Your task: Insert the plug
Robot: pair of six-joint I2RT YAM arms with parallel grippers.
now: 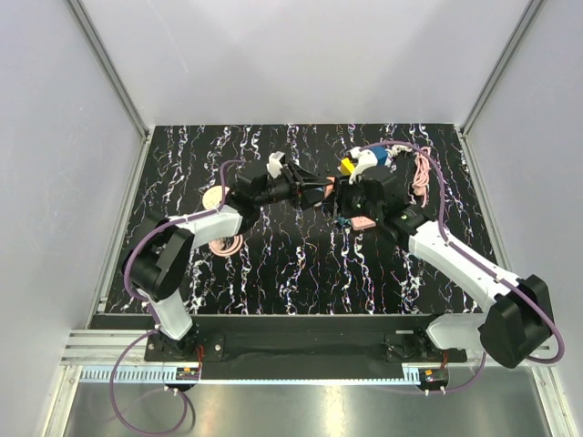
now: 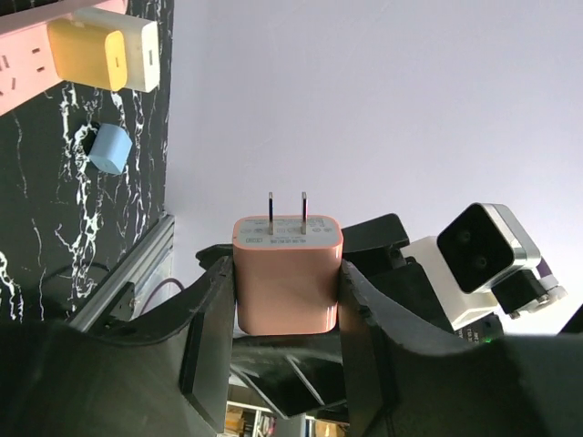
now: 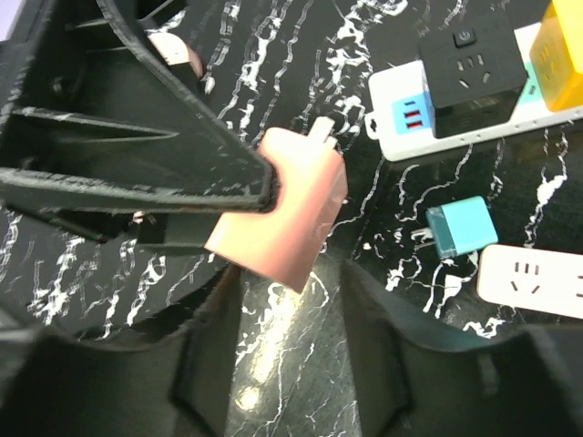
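A pink plug with two metal prongs sits between the fingers of my left gripper, which is shut on it, prongs pointing away from the wrist. In the right wrist view the same plug hangs above the black marbled table, pinched by the left fingers. My right gripper is open, its jaws spread just below the plug and not touching it. In the top view both grippers, left and right, meet at the table's middle. A white power strip lies beyond.
A black adapter and a yellow charger sit in the white strip. A teal plug lies loose beside another strip. A pink strip holds a yellow charger. Pink cable coils lie at left.
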